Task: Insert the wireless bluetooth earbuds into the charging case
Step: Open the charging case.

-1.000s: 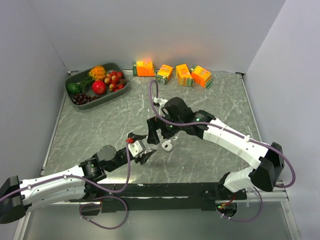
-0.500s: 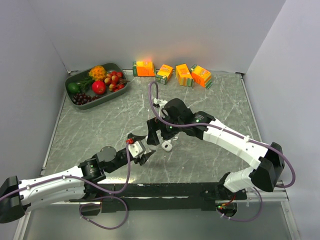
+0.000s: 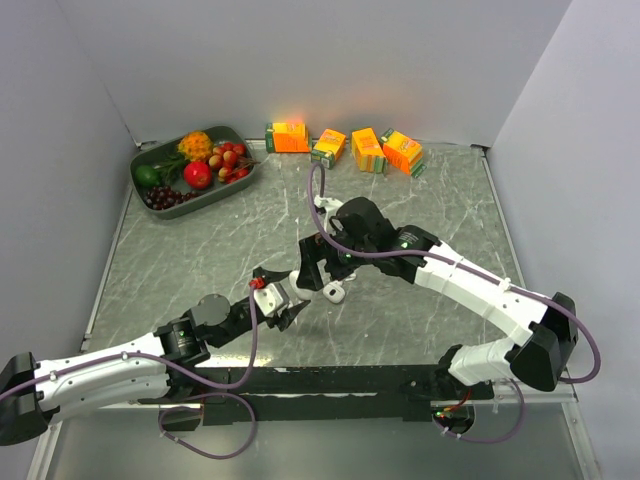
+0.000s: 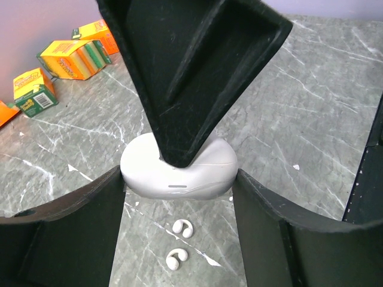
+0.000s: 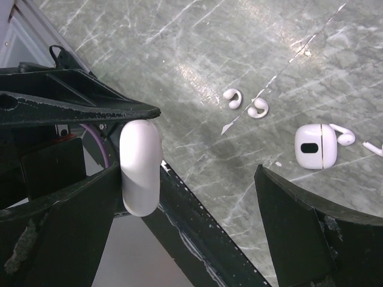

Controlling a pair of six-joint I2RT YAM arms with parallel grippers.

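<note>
The left wrist camera sits close behind the oval white case (image 4: 176, 173). It looks forward and slightly down past the case to the orange juice cartons (image 4: 66, 60) by the far wall. The right wrist camera faces the same case from the opposite side, close in and angled steeply down onto the worktop (image 5: 197, 54). Both wrist views share the case and the two earbuds (image 5: 232, 98) lying near it. The top external camera looks down from high behind the arm bases, far from the case, and takes in the whole worktop.
</note>
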